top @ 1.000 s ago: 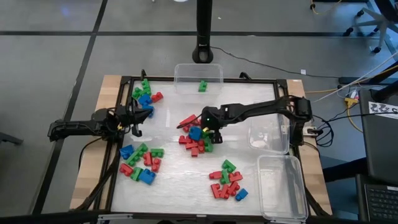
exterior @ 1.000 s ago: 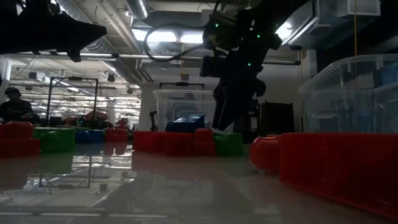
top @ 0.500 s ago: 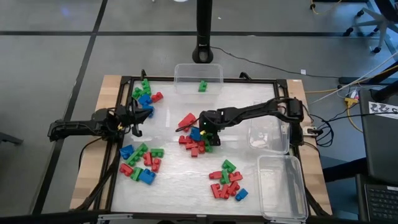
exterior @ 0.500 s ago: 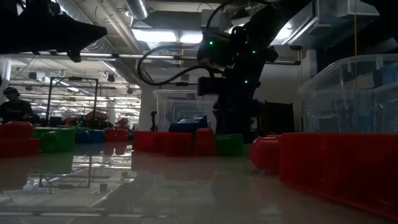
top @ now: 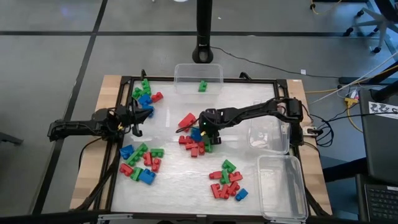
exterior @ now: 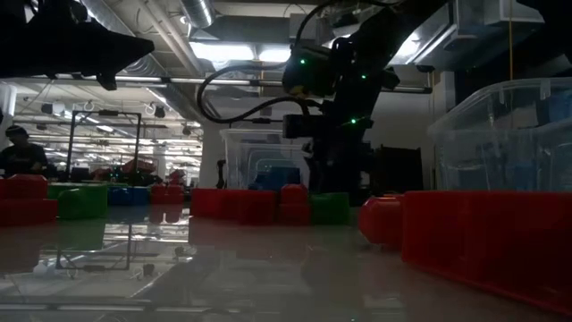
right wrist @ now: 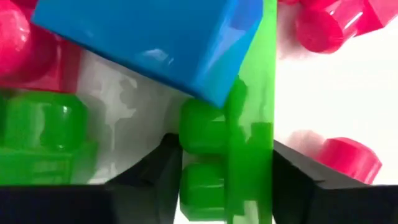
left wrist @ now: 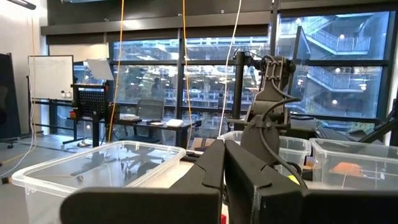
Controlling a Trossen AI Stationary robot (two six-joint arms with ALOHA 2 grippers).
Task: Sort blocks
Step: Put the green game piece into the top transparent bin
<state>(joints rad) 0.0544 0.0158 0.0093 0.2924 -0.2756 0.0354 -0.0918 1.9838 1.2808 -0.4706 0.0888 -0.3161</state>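
Observation:
Red, green and blue blocks lie in piles on the white table. My right gripper (top: 204, 132) is down in the middle pile (top: 194, 146) and shut on a green block (right wrist: 231, 163). A blue block (right wrist: 155, 37) lies against that green block's far end. Red blocks (right wrist: 339, 158) sit around them. At the table's left edge my left gripper (top: 138, 122) is shut on nothing; its closed fingers (left wrist: 239, 186) show in the left wrist view. My right gripper pinches the green block between its two fingers. One finger (right wrist: 158, 177) is against its studded side (right wrist: 198, 134), the other (right wrist: 295, 177) against its flat side (right wrist: 266, 134). The fingers come steeply from above. The block sits in the pile, with the blue block overlapping it.
A clear tub (top: 198, 76) at the far edge holds one green block (top: 203, 86). Two more clear tubs (top: 269, 134) (top: 283, 186) stand along the right side. Other block piles lie at far left (top: 144, 95), near left (top: 140, 163) and near right (top: 227, 182).
My right gripper has sunk onto the middle pile and shifted slightly toward the table's left. The blue block that showed beside it a second ago is still in sight. My left arm has kept still.

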